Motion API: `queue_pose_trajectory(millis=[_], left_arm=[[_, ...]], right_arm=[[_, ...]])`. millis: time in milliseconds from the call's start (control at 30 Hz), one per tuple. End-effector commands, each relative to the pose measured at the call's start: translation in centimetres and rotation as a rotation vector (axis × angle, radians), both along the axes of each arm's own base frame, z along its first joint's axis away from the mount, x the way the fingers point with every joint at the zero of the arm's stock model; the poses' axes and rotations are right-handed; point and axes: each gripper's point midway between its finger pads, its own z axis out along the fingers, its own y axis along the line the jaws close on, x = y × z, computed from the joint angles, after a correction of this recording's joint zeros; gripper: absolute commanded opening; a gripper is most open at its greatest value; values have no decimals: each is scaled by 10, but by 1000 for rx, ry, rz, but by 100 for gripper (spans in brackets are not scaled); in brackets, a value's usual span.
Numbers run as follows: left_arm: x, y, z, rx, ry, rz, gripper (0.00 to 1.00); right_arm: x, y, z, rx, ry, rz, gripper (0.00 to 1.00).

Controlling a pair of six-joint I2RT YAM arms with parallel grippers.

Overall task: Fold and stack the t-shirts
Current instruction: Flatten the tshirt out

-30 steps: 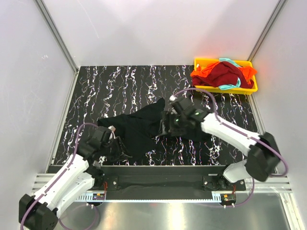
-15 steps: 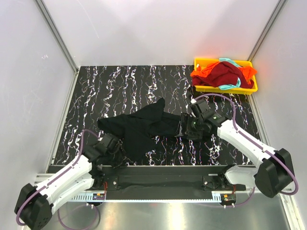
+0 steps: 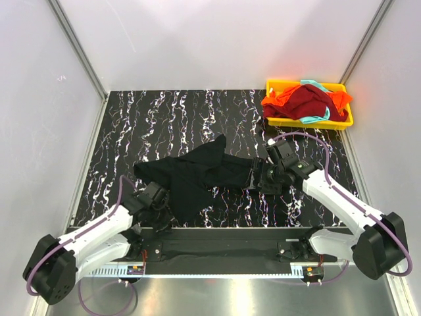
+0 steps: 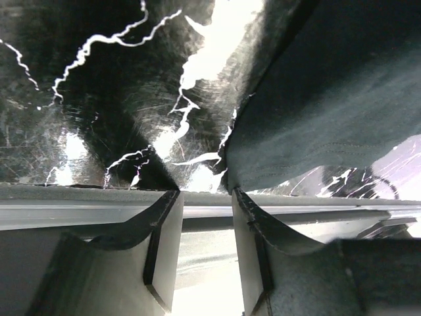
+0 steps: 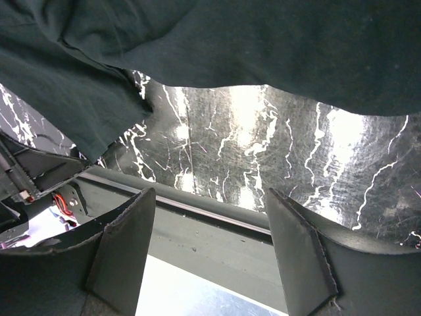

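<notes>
Black shirt (image 3: 197,172) lies crumpled on the table (image 3: 131,125); left gripper (image 4: 205,197) partly open at its edge, holding nothing; right gripper (image 5: 210,197) wide open, empty.

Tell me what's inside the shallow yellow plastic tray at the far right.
A crumpled dark red fabric t-shirt on top, a bright orange t-shirt spilling out beneath, teal fabric peeking through. The tray floor and anything lower are covered.

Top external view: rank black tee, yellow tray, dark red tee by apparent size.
1. black tee
2. yellow tray, by outline
3. dark red tee, bunched inside it
</notes>
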Motion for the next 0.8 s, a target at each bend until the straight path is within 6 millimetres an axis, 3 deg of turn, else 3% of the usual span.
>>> queue_pose_trajectory(millis=[0,100,200,567,767], left_arm=[[33,-13,31,-45,-161,-22,39],[33,-17,45,-80,-189,-28,39],[35,-12,47,-46,-199,-44,42],[36,-8,28,34,-117,-48,53],[33,-9,14,43,-77,-28,52]], right_arm=[[-1,-3,4,9,-4,-18,75],[0,-3,4,7,-3,-18,75],[3,-3,8,10,-13,-20,75],[11,-4,31,40,-42,-28,75],[11,-10,38,43,-57,-47,75]])
